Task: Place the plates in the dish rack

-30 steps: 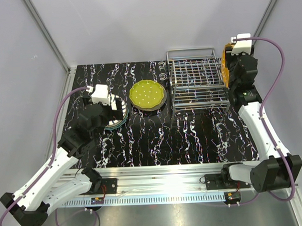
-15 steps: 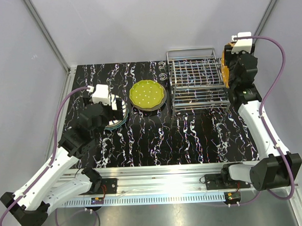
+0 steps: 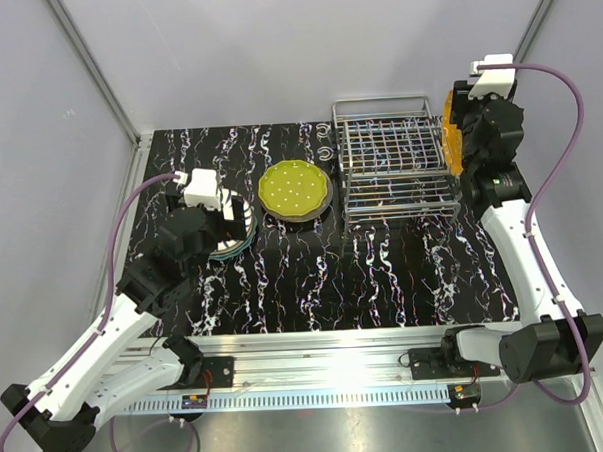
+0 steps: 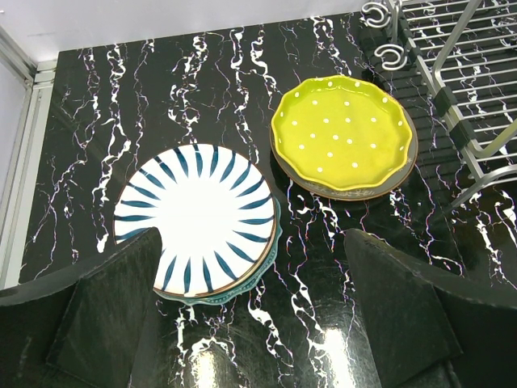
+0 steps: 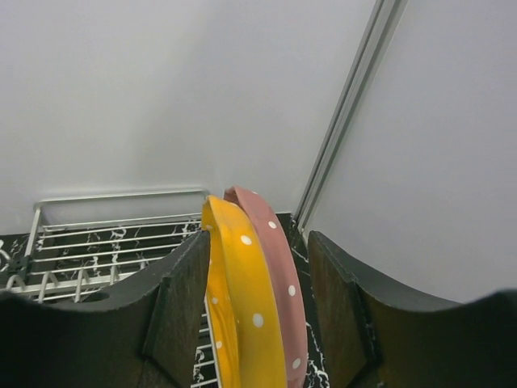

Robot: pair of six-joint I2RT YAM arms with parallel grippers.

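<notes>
In the right wrist view an orange dotted plate (image 5: 242, 299) and a pink dotted plate (image 5: 279, 267) stand on edge side by side at the right end of the dish rack (image 5: 105, 242). My right gripper (image 5: 258, 242) straddles both, open, with a gap between the pink plate and the right finger. Seen from above, the rack (image 3: 394, 167) carries the orange plate (image 3: 450, 139) at its right edge. My left gripper (image 4: 250, 299) hangs open over the near rim of a striped white plate (image 4: 198, 214) stacked on a teal plate (image 4: 242, 289). A yellow-green dotted plate (image 4: 339, 133) rests on a dark plate (image 4: 355, 192).
Two small metal hooks (image 4: 386, 32) stick out from the rack over the black marbled table (image 3: 384, 272) just left of the rack's far corner. Grey enclosure walls and an aluminium post (image 5: 347, 105) stand close behind the right gripper.
The right wrist has shifted up and to the right beside the rack, its jaws a little wider. The left arm and the plates on the table have not moved.
</notes>
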